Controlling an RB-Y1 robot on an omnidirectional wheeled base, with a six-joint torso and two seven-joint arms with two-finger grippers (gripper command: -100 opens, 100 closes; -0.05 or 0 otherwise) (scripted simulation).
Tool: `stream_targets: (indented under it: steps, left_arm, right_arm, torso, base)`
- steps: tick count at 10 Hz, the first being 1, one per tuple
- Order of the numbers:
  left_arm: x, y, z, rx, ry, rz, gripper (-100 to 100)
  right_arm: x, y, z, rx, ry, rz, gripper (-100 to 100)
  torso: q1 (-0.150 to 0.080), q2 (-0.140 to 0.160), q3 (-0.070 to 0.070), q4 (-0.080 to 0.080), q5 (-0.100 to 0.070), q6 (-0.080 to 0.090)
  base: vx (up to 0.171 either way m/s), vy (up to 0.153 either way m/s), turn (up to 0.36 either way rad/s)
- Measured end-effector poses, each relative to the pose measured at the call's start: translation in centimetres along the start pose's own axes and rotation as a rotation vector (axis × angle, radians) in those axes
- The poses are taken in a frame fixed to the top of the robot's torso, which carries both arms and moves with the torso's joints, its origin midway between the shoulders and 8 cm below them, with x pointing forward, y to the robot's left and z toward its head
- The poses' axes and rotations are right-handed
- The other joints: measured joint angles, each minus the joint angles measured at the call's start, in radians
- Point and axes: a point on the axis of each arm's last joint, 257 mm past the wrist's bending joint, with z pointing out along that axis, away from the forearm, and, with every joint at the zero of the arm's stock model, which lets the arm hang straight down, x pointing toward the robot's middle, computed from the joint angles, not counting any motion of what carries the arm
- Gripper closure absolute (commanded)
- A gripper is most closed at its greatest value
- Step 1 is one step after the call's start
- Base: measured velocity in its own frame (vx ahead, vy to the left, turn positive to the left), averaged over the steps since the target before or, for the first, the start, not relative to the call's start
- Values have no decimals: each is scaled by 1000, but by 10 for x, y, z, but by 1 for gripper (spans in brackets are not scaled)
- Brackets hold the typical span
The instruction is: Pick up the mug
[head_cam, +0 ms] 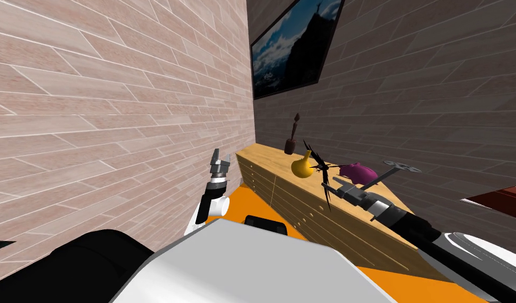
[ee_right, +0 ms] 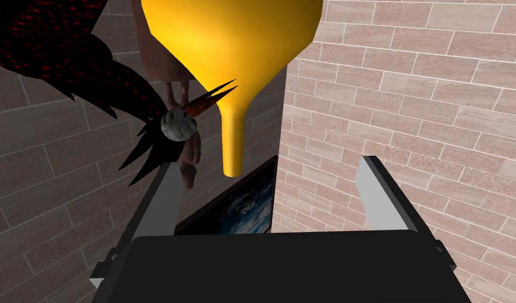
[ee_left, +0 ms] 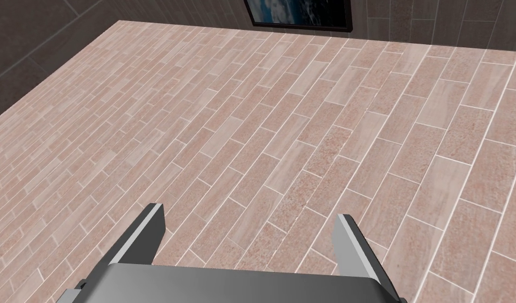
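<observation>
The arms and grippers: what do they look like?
The left gripper and right gripper each carry two thin, light grey, blade-like fingers on a box, grey on the left, black on the right. The left forearm is white and black; the right forearm black with a silver ring.

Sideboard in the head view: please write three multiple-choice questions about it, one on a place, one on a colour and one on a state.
1. The round vase stands:
A. on the floor
B. on the sideboard
C. on a wall shelf

2. The round vase is:
A. white
B. blue
C. yellow

3. The right gripper is:
A. open, holding nothing
B. shut on the round vase
C. shut on nothing

Key:
1 B: its base rests on the wooden top.
2 C: its body and neck are plain yellow.
3 A: in the right wrist view its jaws stand apart, and the round vase's neck is ahead of them, untouched.
</observation>
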Motion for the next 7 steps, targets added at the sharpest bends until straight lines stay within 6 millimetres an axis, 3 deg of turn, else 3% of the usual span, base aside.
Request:
stream_targets:
  steps: [7]
  left_arm:
    - [0,0,0,0,0,0,0]
  right_arm:
    - [39,-60,-24,7,253,-271,-100]
  torso:
    - [-2,1,1,0,-1,1]
  base:
    - [-49,-87,49]
